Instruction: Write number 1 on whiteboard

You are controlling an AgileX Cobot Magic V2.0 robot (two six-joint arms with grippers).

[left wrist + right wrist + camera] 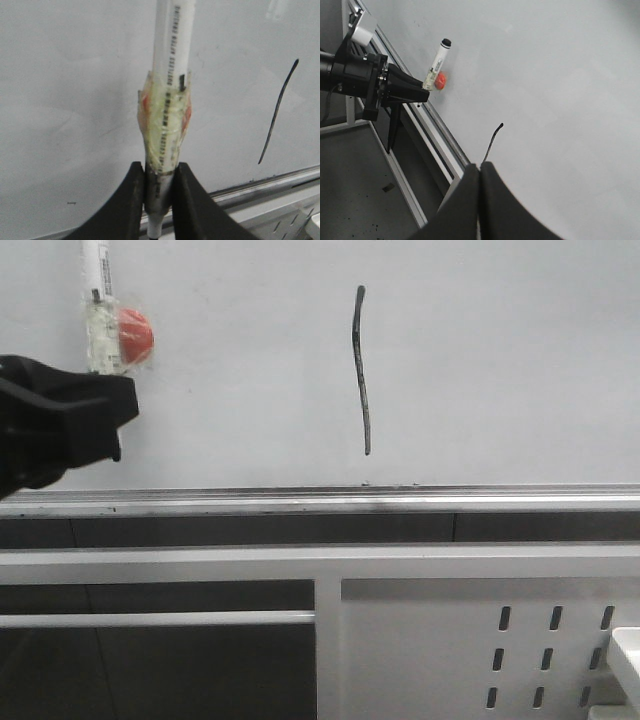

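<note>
Already the number 1 [361, 370] stands near-vertical at upper centre of the front view on the whiteboard [500, 360], well right of the left hand [105, 415] at the left edge, which is clamped on the marker pen [98, 300]. In the left wrist view, the fingers [125, 200] pinch the upright pen low, and the stroke lies at right, apart from it. In the right wrist view, the right hand [479, 172] is pressed together and empty, its tips near the stroke's lower end.

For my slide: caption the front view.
Left gripper holds the marker pen beside the number 1 on the whiteboard.
</note>
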